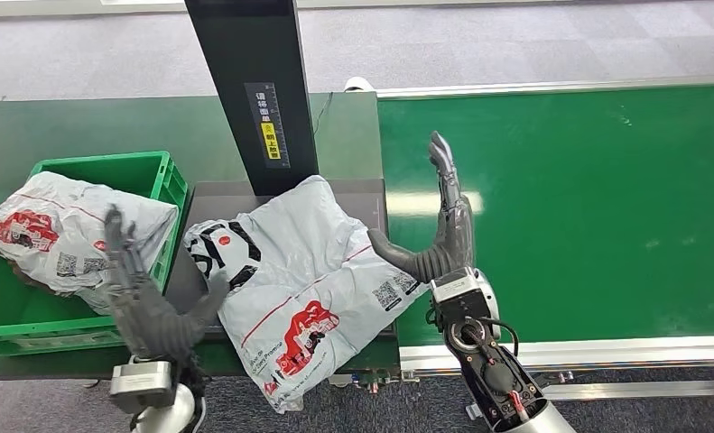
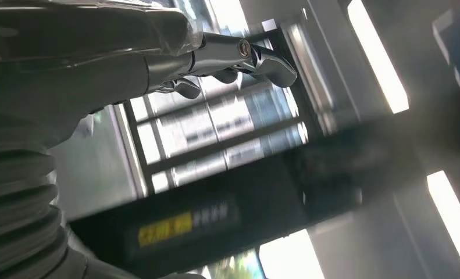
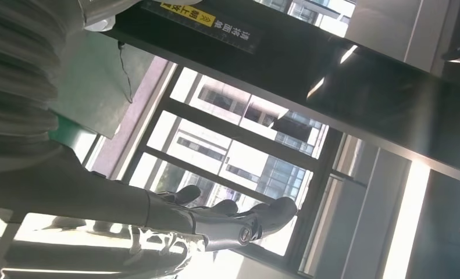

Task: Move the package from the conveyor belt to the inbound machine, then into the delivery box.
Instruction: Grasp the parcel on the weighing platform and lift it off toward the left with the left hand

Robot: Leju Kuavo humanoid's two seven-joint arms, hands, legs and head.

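Observation:
A grey plastic package (image 1: pixel 308 271) with red and black print lies on the dark plate of the inbound machine (image 1: pixel 371 194), under its black post (image 1: pixel 254 90); its near corner hangs over the front edge. My left hand (image 1: pixel 150 293) stands at the package's left side, fingers spread upward, thumb above the bag. My right hand (image 1: pixel 443 225) stands at the package's right side with fingers straight up and thumb above the bag's edge. Neither hand is closed on it. The wrist views show my left hand (image 2: pixel 99 64) and right hand (image 3: pixel 157 224) with straight fingers.
A green delivery box (image 1: pixel 159 176) stands at the left with another grey printed package (image 1: pixel 64 230) in it. The green conveyor belt (image 1: pixel 588 207) runs to the right, with a metal rail (image 1: pixel 606 352) along its near edge.

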